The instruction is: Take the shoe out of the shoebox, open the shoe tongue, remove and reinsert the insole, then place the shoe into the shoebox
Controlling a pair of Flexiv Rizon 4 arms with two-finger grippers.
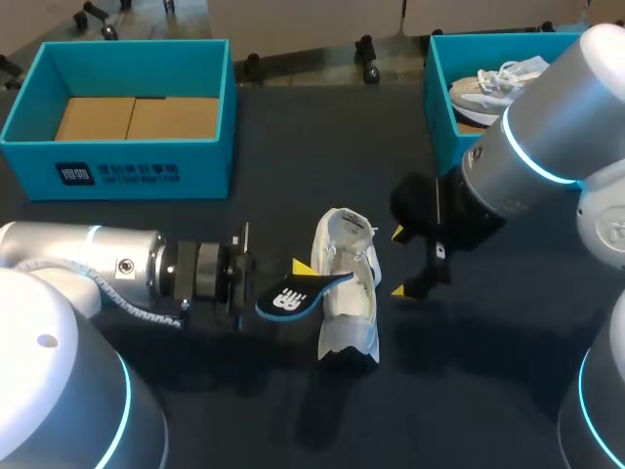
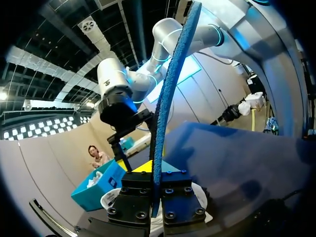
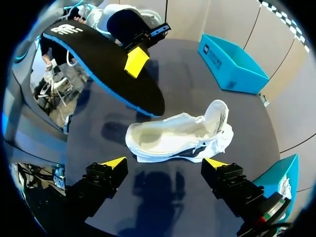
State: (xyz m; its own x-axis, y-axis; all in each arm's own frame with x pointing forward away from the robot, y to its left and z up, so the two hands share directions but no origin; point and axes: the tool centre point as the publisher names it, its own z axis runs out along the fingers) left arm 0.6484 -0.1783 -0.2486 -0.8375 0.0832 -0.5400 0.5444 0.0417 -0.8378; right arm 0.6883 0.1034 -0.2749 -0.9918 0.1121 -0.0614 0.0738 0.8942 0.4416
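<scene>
insole (image 1: pixel 293 296) is reading as thin, light and floppy, so pinching across its flat faces near one end is suiting it. left gripper (image 1: pixel 296 277) is sitting high and level, fingers closed on the insole, holding it raised just beside the white sneaker (image 1: pixel 347 283) on the bench (image 1: pixel 244 410). right gripper (image 1: pixel 400 262) is hovering at the sneaker's other side, fingers wide apart, empty

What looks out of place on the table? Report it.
The black, blue-edged insole is out of the white lace-up shoe, clamped in the left gripper beside it. Nothing spilled or damaged shows.
</scene>
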